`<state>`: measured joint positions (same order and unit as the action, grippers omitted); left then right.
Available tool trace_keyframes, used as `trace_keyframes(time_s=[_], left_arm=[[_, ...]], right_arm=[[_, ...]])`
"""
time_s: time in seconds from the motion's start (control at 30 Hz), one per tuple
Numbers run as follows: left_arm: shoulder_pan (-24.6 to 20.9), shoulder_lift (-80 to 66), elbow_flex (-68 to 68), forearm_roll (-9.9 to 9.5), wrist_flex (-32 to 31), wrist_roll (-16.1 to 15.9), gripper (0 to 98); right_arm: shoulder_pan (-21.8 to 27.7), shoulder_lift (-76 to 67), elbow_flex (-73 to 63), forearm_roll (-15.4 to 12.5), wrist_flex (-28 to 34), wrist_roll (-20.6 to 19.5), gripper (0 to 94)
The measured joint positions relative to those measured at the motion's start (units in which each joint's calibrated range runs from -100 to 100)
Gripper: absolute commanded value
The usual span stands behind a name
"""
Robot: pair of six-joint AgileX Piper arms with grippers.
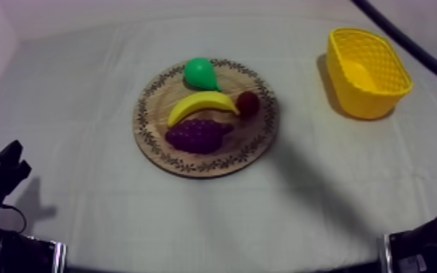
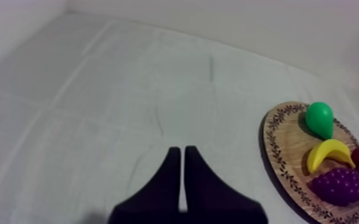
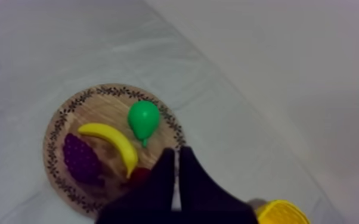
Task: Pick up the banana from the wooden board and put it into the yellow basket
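- Left gripper (image 2: 180, 152): black fingers pressed together in a narrow wedge with nothing between them; it sits over bare cloth (image 2: 98, 107), well apart from the fruit.
- Right gripper (image 3: 175, 152): fingers likewise closed together, holding nothing; their tips overlap the board's rim in the right wrist view.
- Small red fruit (image 3: 139, 174): largely hidden behind the right gripper's fingers; the top view shows it whole, touching one end of the banana.
- Banana (image 1: 201, 105): lies on the round wooden board (image 1: 256, 136), between the pear (image 1: 201, 72) and the grapes (image 1: 196, 135).
- Yellow basket (image 1: 366, 94): whole in the top view, upright at the right side of the table, well apart from the board; the right wrist view cuts it down to a piece of rim beside the fingers.
- Board, left wrist view: outer edge cut off by the frame; all four fruits are visible on it.
- Arms (image 1: 0, 178): black shapes at the top view's lower left and lower right, both cut off and hard to make out.
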<state>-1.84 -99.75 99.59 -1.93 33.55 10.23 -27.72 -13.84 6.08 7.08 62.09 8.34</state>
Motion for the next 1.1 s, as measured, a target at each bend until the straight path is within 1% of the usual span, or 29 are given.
trace_keyframes(time_s=[0.2,0.37,0.5,0.87,1.0,1.1], left_arm=[[0.0,0.0,0.0,0.0,0.0,0.0,0.0],[0.0,0.0,0.0,0.0,0.0,0.0,0.0],[0.0,0.0,0.0,0.0,0.0,0.0,0.0],[0.0,0.0,0.0,0.0,0.0,0.0,0.0],[0.0,0.0,0.0,0.0,0.0,0.0,0.0],[0.0,0.0,0.0,0.0,0.0,0.0,0.0]], right_arm=[[-0.7,5.5,-6.3,1.9,4.6,-1.1,0.7],[-1.3,9.3,-10.0,2.9,7.5,-0.2,0.7],[-1.9,12.6,-12.5,2.8,10.3,1.2,0.7],[-2.7,22.4,-21.2,1.5,13.6,7.6,0.7],[-3.0,24.9,-24.4,1.3,14.8,8.9,0.7],[-3.3,26.5,-26.4,1.2,17.1,9.1,0.7]])
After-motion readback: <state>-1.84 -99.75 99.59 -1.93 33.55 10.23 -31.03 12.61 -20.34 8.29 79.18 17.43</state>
